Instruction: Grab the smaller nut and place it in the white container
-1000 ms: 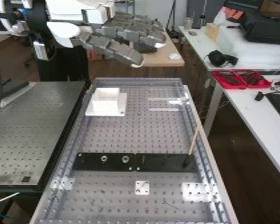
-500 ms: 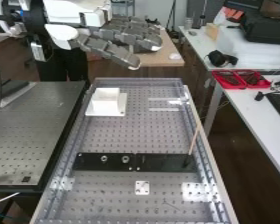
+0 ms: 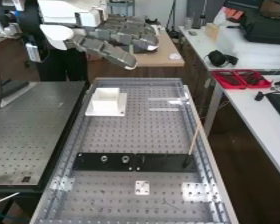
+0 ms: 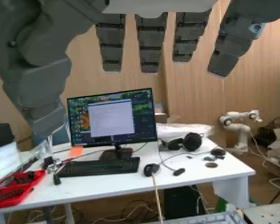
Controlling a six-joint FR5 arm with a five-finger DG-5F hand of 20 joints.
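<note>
At the upper left of the high view, the hand (image 3: 117, 39) is raised beyond the far end of the bench, open, with fingers extended and nothing held. Straight fingers and the thumb of the hand (image 4: 150, 45) hang apart in the wrist view. The white container (image 3: 107, 101) stands on its white base near the bench's far left corner, below the hand in the high view. On the flat black bar (image 3: 160, 162) sit the larger nut (image 3: 104, 159) and, beside it, the smaller nut.
A thin wooden stick (image 3: 194, 140) stands tilted at the bar's right end. A small white plate (image 3: 142, 188) lies nearer than the bar. Raised metal rails edge the perforated bench (image 3: 117, 135). A side table holds red trays (image 3: 240, 79) and headphones (image 3: 221, 58).
In the high view the hand has shifted slightly left, its fingers remaining extended. The container and the parts on the bar have stayed where they were.
</note>
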